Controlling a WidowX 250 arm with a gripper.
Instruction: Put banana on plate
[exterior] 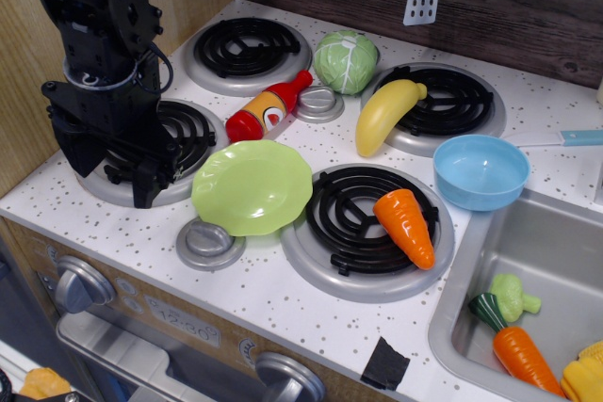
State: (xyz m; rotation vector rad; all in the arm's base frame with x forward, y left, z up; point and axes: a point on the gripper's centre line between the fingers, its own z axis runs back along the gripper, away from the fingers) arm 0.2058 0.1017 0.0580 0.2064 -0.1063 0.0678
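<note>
The yellow banana (384,114) lies at the back right, resting on the left edge of the back right burner (443,101), next to the green cabbage (346,60). The lime-green plate (252,186) with a wavy rim sits in the middle front, between the two front burners, tilted on a small grey knob. My black gripper (141,181) hangs low over the front left burner (179,134), left of the plate and far from the banana. Its fingers look apart and hold nothing.
An orange carrot (407,226) lies on the front right burner. A red ketchup bottle (267,108) lies behind the plate. A light blue bowl (480,172) stands by the sink (528,261), which holds more toy vegetables. A wooden wall stands to the left.
</note>
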